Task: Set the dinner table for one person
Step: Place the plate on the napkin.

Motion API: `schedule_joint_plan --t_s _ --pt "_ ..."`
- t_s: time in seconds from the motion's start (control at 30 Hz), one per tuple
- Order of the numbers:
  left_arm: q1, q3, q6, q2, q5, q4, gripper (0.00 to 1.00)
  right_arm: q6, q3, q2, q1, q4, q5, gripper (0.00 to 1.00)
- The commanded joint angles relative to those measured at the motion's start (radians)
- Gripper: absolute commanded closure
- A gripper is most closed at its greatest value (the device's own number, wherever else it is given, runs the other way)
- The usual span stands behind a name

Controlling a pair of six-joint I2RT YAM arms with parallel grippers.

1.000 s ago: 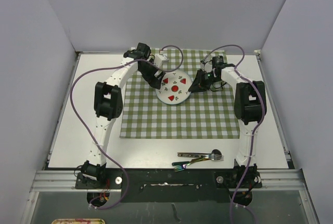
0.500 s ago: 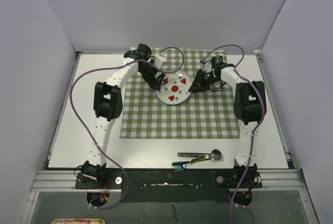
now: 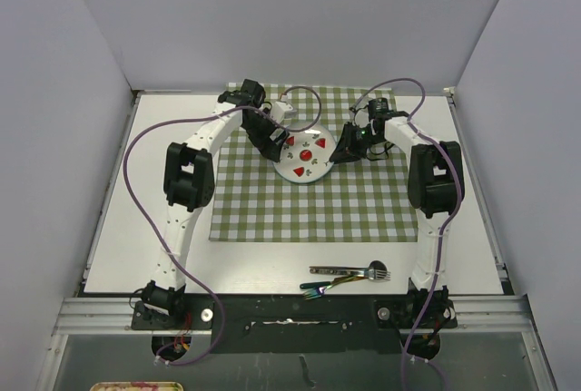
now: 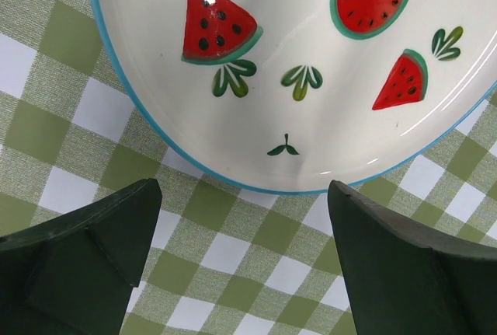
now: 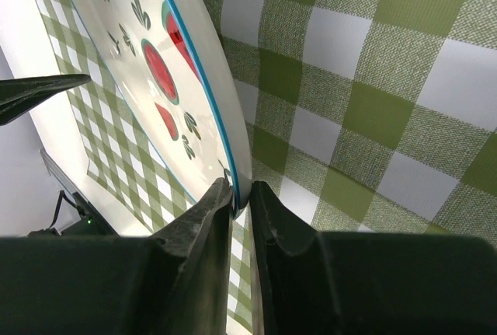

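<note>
A white plate (image 3: 304, 153) painted with watermelon slices sits on a green-checked cloth (image 3: 300, 205) that covers the far middle of the white tabletop (image 3: 163, 219). At the plate's right edge, the right end effector (image 5: 241, 193) has its fingers pressed onto the blue rim, pinching it. At the plate's left edge, the left end effector (image 4: 245, 218) is spread wide just beside the rim, without touching it. Some cutlery (image 3: 349, 275) lies on the bare tabletop, well apart from the plate, towards the arm bases.
</note>
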Motion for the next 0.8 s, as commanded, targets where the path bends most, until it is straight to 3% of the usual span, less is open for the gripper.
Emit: schedule_joint_plan --t_s 0.0,0.77 --pt "-0.007 -0.009 0.021 -0.097 0.013 0.006 0.11 -0.013 0.053 -0.04 0.006 0.015 -0.014 0.93" --pt "-0.007 -0.024 0.035 -0.094 0.012 0.001 0.11 0.0 0.057 -0.021 0.003 0.016 -0.02 0.84"
